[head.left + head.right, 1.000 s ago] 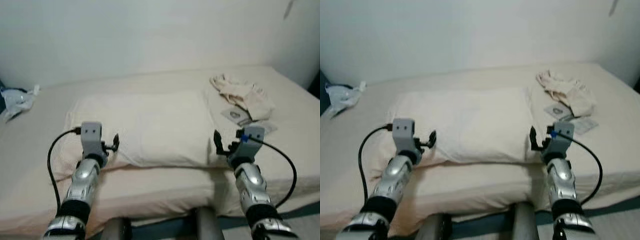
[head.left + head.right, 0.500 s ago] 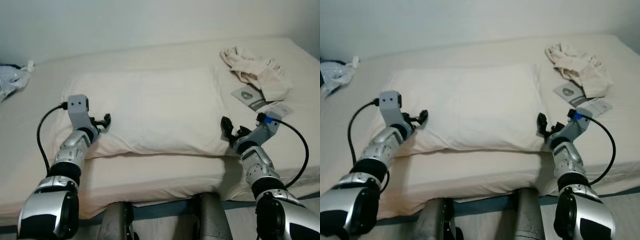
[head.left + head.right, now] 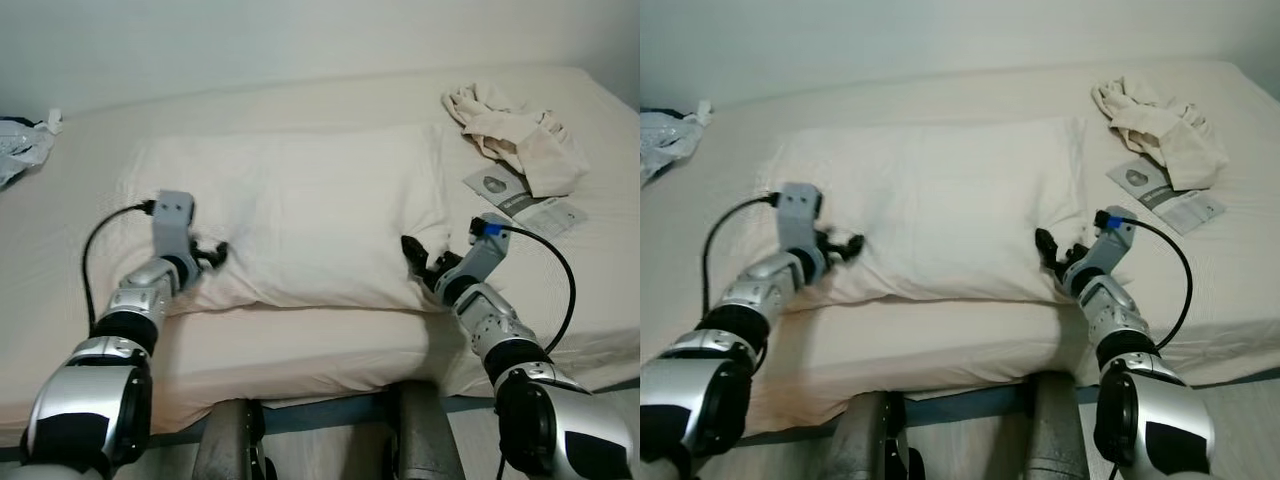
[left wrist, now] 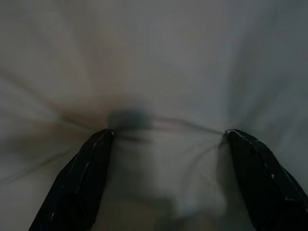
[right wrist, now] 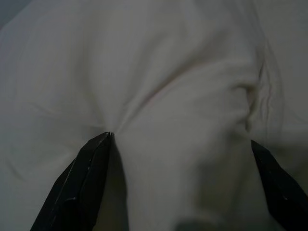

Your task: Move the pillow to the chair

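Across the middle of the frame lies the white pillow (image 3: pixel 300 215), flat on the bed (image 3: pixel 330 350), its near long edge running along the mattress front. On the left part of its near side the left gripper (image 3: pixel 212 256) presses in, fingers (image 4: pixel 82 178) spread wide with fabric bunched between them. At the lower right corner the right gripper (image 3: pixel 1052 254) digs in likewise, fingers (image 5: pixel 82 183) wide apart. Open sheet stretches rightward toward a crumpled cloth (image 3: pixel 515 135) and leaflets (image 3: pixel 525 200); a plastic bag (image 3: pixel 20 150) sits far left.
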Tool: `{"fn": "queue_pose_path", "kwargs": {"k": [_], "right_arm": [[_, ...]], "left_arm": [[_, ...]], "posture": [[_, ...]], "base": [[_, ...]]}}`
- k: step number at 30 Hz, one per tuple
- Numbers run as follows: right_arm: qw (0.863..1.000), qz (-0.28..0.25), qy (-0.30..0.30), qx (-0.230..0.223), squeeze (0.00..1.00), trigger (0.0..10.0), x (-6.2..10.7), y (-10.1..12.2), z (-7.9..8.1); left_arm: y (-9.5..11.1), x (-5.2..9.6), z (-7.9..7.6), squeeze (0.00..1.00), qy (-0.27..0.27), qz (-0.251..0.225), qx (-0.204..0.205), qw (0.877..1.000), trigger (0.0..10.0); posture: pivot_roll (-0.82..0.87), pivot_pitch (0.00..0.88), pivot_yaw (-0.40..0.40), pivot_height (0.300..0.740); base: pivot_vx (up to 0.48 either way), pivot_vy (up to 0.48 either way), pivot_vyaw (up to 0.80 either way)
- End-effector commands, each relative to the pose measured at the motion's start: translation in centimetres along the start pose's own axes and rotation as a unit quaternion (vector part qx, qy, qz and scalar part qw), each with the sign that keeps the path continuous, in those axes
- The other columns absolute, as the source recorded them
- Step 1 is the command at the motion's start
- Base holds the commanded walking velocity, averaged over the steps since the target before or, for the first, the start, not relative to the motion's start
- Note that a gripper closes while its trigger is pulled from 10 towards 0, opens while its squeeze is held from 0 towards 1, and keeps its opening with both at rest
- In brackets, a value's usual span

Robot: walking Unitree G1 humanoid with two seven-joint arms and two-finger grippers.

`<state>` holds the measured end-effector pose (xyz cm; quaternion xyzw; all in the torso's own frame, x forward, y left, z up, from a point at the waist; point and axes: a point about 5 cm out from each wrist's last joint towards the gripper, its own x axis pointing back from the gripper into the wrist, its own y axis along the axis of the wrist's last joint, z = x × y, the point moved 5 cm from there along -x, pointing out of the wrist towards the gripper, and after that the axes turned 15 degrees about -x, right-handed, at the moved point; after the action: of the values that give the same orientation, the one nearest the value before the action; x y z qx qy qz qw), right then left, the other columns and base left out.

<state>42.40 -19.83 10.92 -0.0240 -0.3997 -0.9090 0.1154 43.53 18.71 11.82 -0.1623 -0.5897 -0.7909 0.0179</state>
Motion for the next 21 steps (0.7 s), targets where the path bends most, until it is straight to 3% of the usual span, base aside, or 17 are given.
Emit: {"fn": "queue_pose_path", "kwargs": {"k": [1,2,3,7,10,11,12,14,15,21], "right_arm": [[0.998,0.056,0.025,-0.018,0.0,10.0,-0.4,-3.4,1.4],[0.998,0.056,0.025,-0.018,0.0,10.0,-0.4,-3.4,1.4],[0.998,0.06,0.034,-0.013,0.0,10.0,-0.7,-3.6,2.1],[0.998,0.057,0.04,-0.009,0.0,10.0,-0.9,-3.6,2.6],[0.997,0.055,0.049,-0.009,0.0,10.0,-1.0,-3.6,3.0],[0.997,0.054,0.052,-0.007,0.0,7.5,-1.0,-3.5,3.2],[0.997,0.053,0.054,-0.006,0.0,0.9,-1.1,-3.5,3.4],[0.997,0.053,0.055,-0.005,0.0,0.9,-1.1,-3.5,3.4],[0.997,0.052,0.055,-0.004,0.0,0.0,-1.2,-3.5,3.5],[0.996,0.04,0.072,-0.017,0.0,0.0,-1.4,-3.1,4.4]], "left_arm": [[-3.1,0.1,-3.0,0.0,-0.057,0.053,0.004,0.997,10.0],[-3.1,0.1,-3.0,0.0,-0.057,0.053,0.004,0.997,10.0],[-3.2,0.0,-5.2,0.0,-0.108,0.054,-0.001,0.993,10.0],[-3.5,0.2,-7.8,0.0,-0.167,0.056,-0.004,0.984,10.0],[-3.6,0.2,-8.3,0.0,-0.175,0.057,-0.009,0.983,10.0],[-3.8,0.2,-8.3,0.0,-0.172,0.058,-0.015,0.983,1.4],[-3.9,0.2,-8.5,0.0,-0.17,0.058,-0.016,0.984,0.0],[-3.9,0.2,-8.6,0.0,-0.169,0.058,-0.017,0.984,0.0],[-3.9,0.2,-8.5,0.0,-0.163,0.057,-0.019,0.985,0.0],[-3.6,0.0,-8.5,0.0,-0.147,0.044,-0.014,0.988,0.0]], "posture": [[0.06,0.271,0.068,0.581],[0.06,0.271,0.068,0.581],[0.06,0.268,0.067,0.581],[0.06,0.261,0.064,0.581],[0.06,0.261,0.064,0.581],[0.05,0.257,0.062,0.581],[0.05,0.252,0.061,0.581],[0.05,0.25,0.061,0.581],[0.05,0.248,0.06,0.581],[0.04,0.231,0.058,0.581]], "base": [[0.0,0.0,0.0],[0.0,0.0,0.0],[0.0,0.0,0.0],[0.0,0.0,0.0],[0.0,0.0,0.0],[0.0,0.0,0.0],[0.0,0.0,0.0],[0.0,0.0,0.0],[0.0,0.0,0.0],[0.0,0.0,0.0]]}}
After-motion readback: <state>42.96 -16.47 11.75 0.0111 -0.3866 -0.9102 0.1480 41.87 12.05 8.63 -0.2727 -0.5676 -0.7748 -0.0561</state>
